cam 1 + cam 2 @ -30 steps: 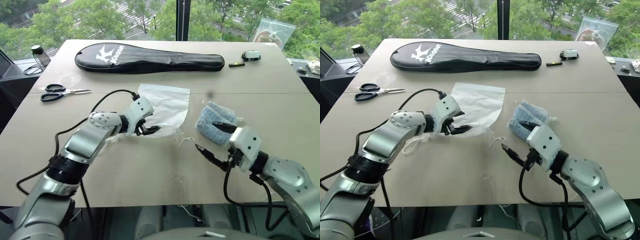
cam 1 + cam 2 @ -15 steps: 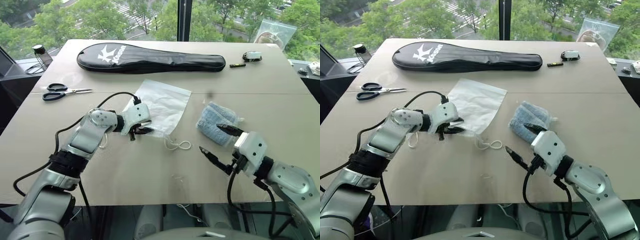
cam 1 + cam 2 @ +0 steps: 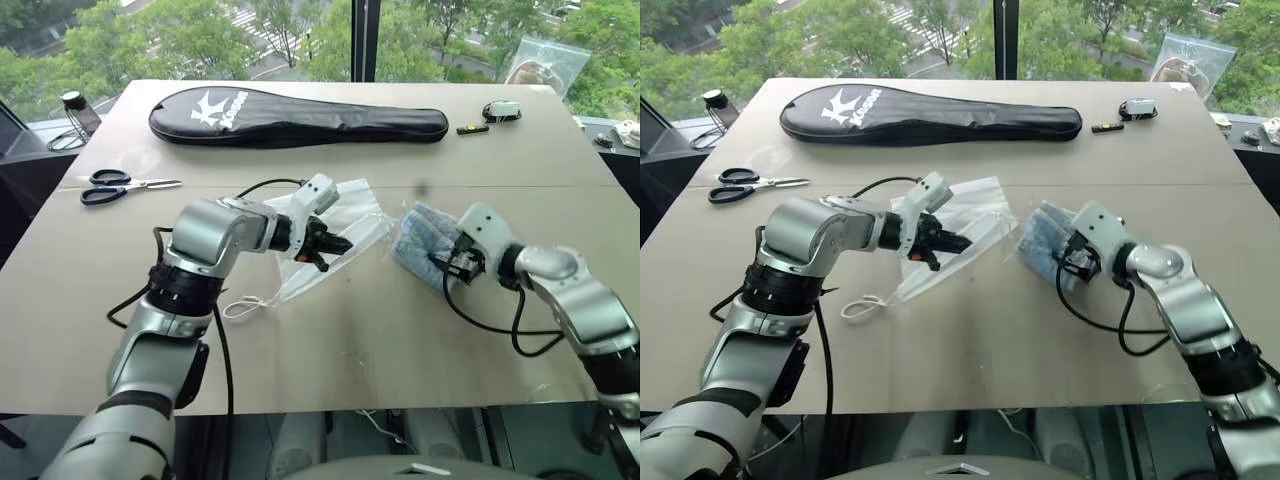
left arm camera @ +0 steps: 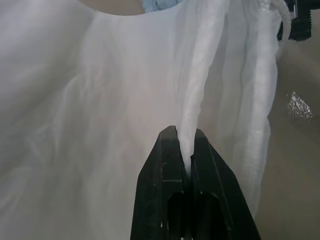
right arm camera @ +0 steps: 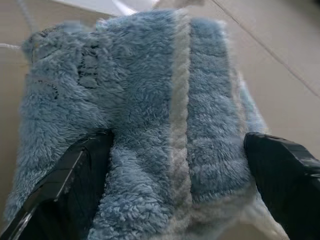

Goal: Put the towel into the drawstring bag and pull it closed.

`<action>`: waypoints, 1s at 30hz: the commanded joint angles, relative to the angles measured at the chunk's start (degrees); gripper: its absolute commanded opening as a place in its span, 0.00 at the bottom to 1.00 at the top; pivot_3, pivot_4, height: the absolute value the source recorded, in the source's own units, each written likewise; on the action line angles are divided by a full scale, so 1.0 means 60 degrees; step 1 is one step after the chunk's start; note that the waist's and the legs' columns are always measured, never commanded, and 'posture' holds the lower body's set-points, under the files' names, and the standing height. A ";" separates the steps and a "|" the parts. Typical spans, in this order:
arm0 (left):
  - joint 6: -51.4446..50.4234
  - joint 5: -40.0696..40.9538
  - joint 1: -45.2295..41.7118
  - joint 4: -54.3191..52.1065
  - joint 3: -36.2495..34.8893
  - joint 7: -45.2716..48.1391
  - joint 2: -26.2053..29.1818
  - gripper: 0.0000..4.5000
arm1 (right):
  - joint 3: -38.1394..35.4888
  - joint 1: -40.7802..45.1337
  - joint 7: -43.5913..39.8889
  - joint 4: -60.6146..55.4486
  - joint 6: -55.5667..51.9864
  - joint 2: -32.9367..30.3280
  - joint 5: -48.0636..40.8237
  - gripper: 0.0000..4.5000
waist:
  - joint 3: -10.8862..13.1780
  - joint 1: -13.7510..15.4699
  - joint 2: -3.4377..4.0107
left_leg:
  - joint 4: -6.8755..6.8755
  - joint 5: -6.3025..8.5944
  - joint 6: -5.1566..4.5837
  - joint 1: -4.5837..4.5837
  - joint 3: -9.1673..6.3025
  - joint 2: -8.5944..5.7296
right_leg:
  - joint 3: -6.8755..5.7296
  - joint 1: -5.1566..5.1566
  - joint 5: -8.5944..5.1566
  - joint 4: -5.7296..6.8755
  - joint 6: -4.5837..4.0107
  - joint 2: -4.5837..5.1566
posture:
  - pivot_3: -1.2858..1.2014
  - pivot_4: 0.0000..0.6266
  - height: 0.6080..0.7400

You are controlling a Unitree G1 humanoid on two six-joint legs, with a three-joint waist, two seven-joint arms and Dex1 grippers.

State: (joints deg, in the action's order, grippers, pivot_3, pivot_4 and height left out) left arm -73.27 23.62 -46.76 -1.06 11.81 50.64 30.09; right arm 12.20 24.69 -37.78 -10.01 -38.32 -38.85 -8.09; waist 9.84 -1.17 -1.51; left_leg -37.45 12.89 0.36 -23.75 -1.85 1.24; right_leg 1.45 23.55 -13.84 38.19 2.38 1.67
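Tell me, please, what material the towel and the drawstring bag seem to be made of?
The towel: soft terry or fleece cloth, light blue, matte; its fluffy pile is plainly visible. The drawstring bag: probably thin plastic film or very fine fabric, translucent white, slightly glossy; it wrinkles and lets light through.

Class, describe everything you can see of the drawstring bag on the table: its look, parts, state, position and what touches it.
The drawstring bag is thin, translucent white, plastic-looking and crumpled into folds. It lies on the tan table, partly lifted near the middle where the left gripper is shut on a pinched fold. A white cord loop trails from its near end. The blue towel lies just beside it, still outside it.
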 commanded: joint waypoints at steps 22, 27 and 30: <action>0.3445 -0.1550 0.0543 0.0478 0.0991 -0.2099 -0.2025 0.00 | -0.3223 -0.4258 -0.1192 -0.5833 -0.1223 0.0085 -0.3974 0.01 | -0.0034 0.0062 -0.0008 | 0.0026 0.0012 -0.0013 0.0117 -0.0023 -0.0039 | -0.0018 -0.0145 -0.0021 -0.0042 0.0030 0.0047 | 0.52 0.24 1.00; 0.4229 -0.1877 0.0456 0.0749 0.1607 -0.1377 -0.2038 0.00 | -0.1372 -0.2582 -0.0008 -0.5481 -0.0373 0.1305 -0.2870 0.01 | -0.0032 0.0015 -0.0008 | 0.0025 0.0011 -0.0013 0.0145 -0.0021 -0.0031 | -0.0017 -0.0151 -0.0043 -0.0034 0.0067 0.0034 | 0.52 0.24 1.00; 0.4694 -0.2075 0.0408 0.0882 0.1916 -0.1058 -0.2036 0.00 | -0.0114 -0.1856 0.0211 -0.4027 0.0630 0.2036 -0.1891 0.01 | -0.0031 0.0035 -0.0006 | 0.0032 0.0011 -0.0013 0.0144 -0.0022 -0.0023 | -0.0017 -0.0146 -0.0052 -0.0032 0.0050 0.0021 | 0.52 0.24 1.00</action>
State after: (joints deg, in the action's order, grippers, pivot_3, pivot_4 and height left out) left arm -47.26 11.80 -43.11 5.12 22.61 43.06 17.91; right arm 9.73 13.04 -37.35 -36.22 -37.59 -27.05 -21.65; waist 9.66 -0.96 -1.54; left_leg -37.25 12.96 0.28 -22.91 -1.96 1.10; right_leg 1.35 22.69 -14.11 37.98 2.76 1.80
